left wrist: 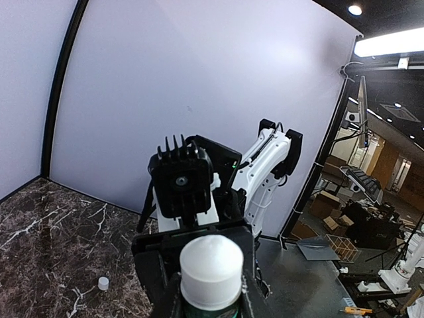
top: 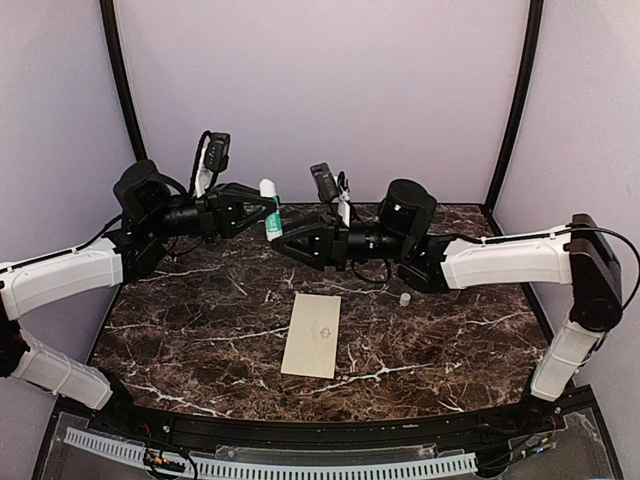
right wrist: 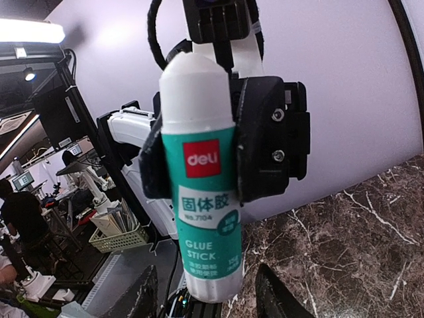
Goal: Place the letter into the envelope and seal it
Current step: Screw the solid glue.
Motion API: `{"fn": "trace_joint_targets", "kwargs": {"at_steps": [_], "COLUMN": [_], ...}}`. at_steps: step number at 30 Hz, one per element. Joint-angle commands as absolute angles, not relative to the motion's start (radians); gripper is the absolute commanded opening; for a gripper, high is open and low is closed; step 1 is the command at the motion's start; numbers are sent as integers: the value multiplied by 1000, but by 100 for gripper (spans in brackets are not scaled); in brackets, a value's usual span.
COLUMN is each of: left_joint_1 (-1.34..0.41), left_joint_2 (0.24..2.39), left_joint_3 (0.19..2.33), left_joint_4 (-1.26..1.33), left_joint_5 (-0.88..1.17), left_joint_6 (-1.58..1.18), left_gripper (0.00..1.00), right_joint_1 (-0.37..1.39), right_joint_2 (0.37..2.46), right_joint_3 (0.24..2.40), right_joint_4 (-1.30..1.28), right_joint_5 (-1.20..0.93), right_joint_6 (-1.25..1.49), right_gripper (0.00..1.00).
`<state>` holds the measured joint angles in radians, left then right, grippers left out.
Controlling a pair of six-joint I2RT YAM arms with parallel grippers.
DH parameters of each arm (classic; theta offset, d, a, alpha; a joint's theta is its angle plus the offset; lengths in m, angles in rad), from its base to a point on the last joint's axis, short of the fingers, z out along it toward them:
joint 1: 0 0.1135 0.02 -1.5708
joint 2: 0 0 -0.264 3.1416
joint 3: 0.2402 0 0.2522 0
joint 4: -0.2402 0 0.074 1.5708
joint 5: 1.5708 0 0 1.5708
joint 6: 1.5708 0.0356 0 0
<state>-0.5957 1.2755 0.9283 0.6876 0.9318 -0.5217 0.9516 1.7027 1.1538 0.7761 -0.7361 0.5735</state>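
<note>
Left gripper (top: 252, 213) is clamping a white-topped teal plastic glue stick (right wrist: 199, 199) round its middle, holding it upright above the table's far side, likely presenting it. Right gripper (top: 284, 243) is straddling the stick's base, jaws apart with gaps either side, probably readying to take or twist it. Plain cream paper envelope (top: 313, 335) is lying flat mid dark veined marble table (top: 200, 340), well apart from both grippers. The letter is not showing; presumably inside. Small white cap-like piece (top: 405, 298) is sitting near the right arm.

1 high view down over the table (top: 200, 330); 2 close, opposed wrist views sharing the glue stick (right wrist: 202, 179)
</note>
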Motion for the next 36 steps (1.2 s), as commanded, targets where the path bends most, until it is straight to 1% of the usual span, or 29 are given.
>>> {"fn": "trace_joint_targets", "kwargs": {"at_steps": [1,5,19,23,26,36], "left_joint_1": [-591,-591,-591,-591,-592,-592], "left_joint_2": [1248,1248,1259,1261,1261,1259], "left_joint_3": [919,920,925,925,925,925], "left_joint_4": [742,730,733,736,736,734], "left_joint_5": [957,953,967,971,970,968], "left_joint_6": [-536,-523,-532,-536,-536,-537], "left_gripper": [3,3,3,3,3,3], "right_joint_1": [963,963,963,963,963,963], "right_joint_2": [1710,1706,1709,1713,1717,1715], "right_joint_3": [1183,1180,1205,1214,1216,1203], "right_joint_4": [792,802,807,808,806,796], "right_joint_5": [-761,-757,-754,-757,-762,-765], "right_joint_6": [569,571,559,560,560,557], "right_gripper": [45,39,33,30,25,25]}}
